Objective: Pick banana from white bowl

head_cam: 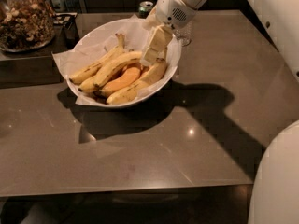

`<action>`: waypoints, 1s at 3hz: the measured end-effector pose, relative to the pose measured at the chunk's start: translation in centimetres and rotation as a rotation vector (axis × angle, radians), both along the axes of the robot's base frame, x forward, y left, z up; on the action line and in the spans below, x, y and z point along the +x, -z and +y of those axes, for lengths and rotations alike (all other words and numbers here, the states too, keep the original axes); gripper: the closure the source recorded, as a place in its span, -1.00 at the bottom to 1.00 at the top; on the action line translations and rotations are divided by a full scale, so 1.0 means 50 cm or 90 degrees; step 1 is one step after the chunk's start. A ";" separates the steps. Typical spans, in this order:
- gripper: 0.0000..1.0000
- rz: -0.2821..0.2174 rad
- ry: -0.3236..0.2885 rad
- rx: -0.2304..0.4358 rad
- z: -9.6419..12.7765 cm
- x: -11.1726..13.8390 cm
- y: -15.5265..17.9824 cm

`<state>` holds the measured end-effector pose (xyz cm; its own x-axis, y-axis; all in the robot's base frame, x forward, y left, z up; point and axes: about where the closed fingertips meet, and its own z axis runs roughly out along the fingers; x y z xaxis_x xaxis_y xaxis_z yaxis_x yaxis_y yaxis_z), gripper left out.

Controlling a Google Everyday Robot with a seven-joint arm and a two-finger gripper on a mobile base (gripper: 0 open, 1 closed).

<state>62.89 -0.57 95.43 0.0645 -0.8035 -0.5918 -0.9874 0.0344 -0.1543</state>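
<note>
The white bowl [93, 36], lined with crinkled white paper, stands on the brown table and holds several bananas. A long pale-yellow banana [112, 66] lies across its middle, with another [96, 66] behind it and one [140, 84] along the near rim. An orange-tinted banana [122, 80] lies between them. My gripper [155, 48] hangs from the white arm over the bowl's right side. Its tip is just above the right end of the long pale-yellow banana. It holds nothing that I can see.
A glass jar of nuts [23, 20] stands at the back left on a dark tray. A green can [145, 7] stands behind the bowl. My white body [280, 181] fills the lower right corner. The table's front edge [121, 190] runs along the bottom.
</note>
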 end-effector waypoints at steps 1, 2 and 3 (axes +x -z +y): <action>-0.60 0.014 0.002 0.010 0.000 0.004 0.013; -0.62 0.030 0.003 0.013 0.000 0.010 0.027; -0.62 0.040 0.000 0.014 0.004 0.016 0.036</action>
